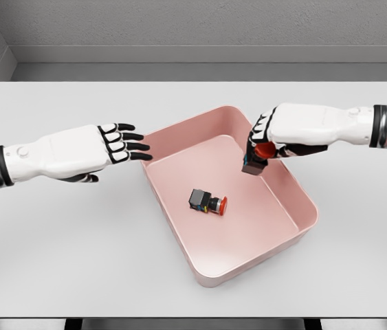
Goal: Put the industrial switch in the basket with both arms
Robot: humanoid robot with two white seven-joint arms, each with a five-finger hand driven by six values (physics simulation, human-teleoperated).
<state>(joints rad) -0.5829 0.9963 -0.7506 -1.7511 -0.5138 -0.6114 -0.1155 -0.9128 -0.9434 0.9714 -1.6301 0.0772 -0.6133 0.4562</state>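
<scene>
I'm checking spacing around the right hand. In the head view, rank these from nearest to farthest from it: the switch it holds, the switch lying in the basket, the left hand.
1. Held switch: gripped in the right hand, over the pink basket's far right side.
2. Loose switch: lying on the basket floor, below and left.
3. Left hand: open, beyond the basket's left rim.

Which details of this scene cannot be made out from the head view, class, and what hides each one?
- Held switch: mostly covered by the right hand that grips it over the basket.
- Left hand: palm faces down, its underside hidden.
- Both arms: cut off by the picture's side edges.
- Switch lying in the basket: too small to read any markings.
</scene>
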